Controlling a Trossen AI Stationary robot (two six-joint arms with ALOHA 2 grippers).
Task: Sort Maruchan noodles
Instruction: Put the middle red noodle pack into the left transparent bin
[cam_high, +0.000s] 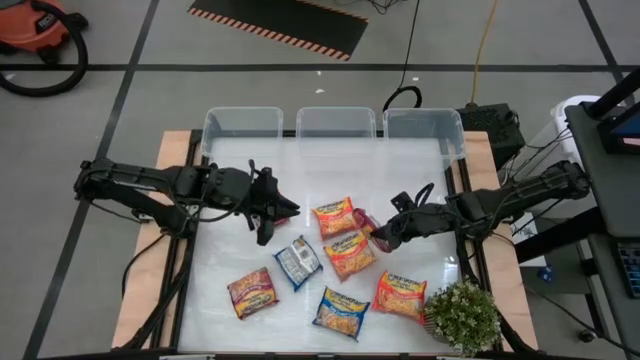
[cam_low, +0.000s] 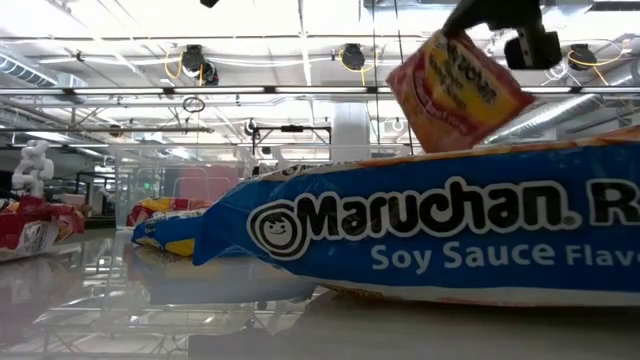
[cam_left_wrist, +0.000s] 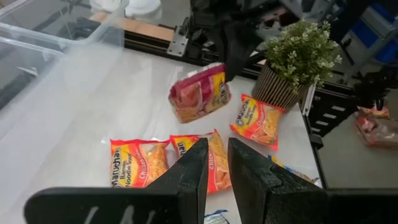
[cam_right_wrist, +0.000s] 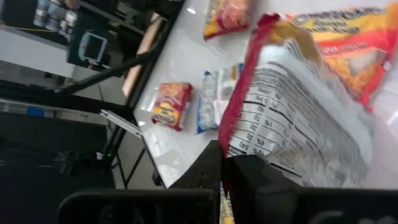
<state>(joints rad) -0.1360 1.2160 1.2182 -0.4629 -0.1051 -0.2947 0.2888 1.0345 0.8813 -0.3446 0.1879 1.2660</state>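
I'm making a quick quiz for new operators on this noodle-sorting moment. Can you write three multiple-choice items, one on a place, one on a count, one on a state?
1. Where is the potted plant?
A. At the table's corner beside the right arm
B. Inside the middle bin
C. Beside the left arm

2. How many clear bins stand along the table's far edge?
A. One
B. Three
C. Five

3. What is the right gripper doing?
A. Hanging open over a bin
B. Shut on a dark red packet, held off the table
C. Pressing a blue packet flat

Answers:
1 A, the high view shows it at that corner.
2 B, three bins sit side by side.
3 B, the low view shows the packet hanging in the air from the fingers.
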